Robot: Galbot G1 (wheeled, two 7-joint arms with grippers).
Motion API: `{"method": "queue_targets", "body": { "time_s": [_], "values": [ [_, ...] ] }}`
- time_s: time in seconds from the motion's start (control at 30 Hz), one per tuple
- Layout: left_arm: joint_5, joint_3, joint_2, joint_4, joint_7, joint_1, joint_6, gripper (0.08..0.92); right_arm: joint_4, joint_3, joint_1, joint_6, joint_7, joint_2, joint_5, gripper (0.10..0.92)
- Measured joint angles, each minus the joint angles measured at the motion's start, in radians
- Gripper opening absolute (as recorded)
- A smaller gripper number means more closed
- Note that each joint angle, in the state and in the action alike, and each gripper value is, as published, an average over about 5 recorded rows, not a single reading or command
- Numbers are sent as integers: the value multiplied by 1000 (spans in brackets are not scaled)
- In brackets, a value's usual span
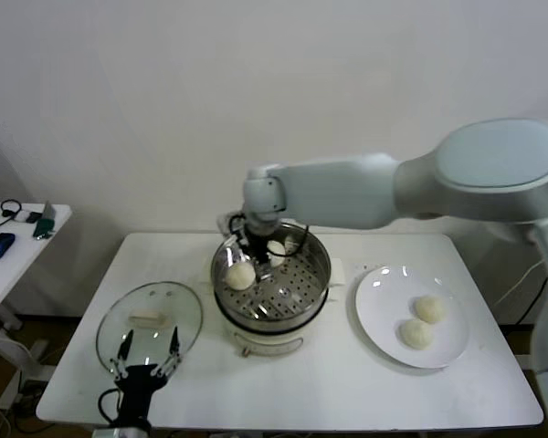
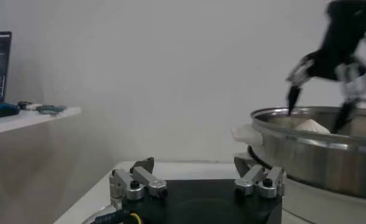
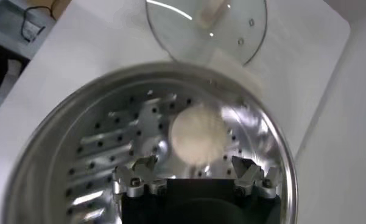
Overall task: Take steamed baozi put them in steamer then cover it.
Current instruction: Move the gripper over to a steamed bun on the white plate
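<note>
Head view: right gripper [image 1: 256,258], fingers spread, inside round shiny stainless-steel steamer [image 1: 318,274], above two small white-cream steamed baozi [image 1: 241,275]; two more on flat white plate [image 1: 376,319]. Clear glass cover [image 1: 184,315] flat on white table [image 1: 347,383]; left gripper [image 1: 148,354] near it, spread, holding nothing.

Left wrist view: steamer wall [image 2: 316,159] close beside open left gripper [image 2: 198,182].

Right wrist view: one bun [image 3: 197,135] on perforated tray, just beyond open fingers. Probably soft, light, easily dented; best pinched gently across the sides.

A plain white wall [image 1: 164,109] rises behind the white worktop [image 1: 347,383]. To its left stands a smaller white side table [image 1: 9,255] carrying dark items, possibly cables and electronics.
</note>
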Motion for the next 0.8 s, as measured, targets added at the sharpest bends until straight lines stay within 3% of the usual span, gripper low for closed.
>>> {"method": "queue_targets", "body": {
  "time_s": [0.4,0.8],
  "values": [
    [2,1,-9,5,5,-12,3,823,242,-193,180,46,-57,-456,-81,823],
    [7,-1,-16,-1,3,1,-2,823,276,-160,4,28,-20,-727,-286,823]
  ]
}}
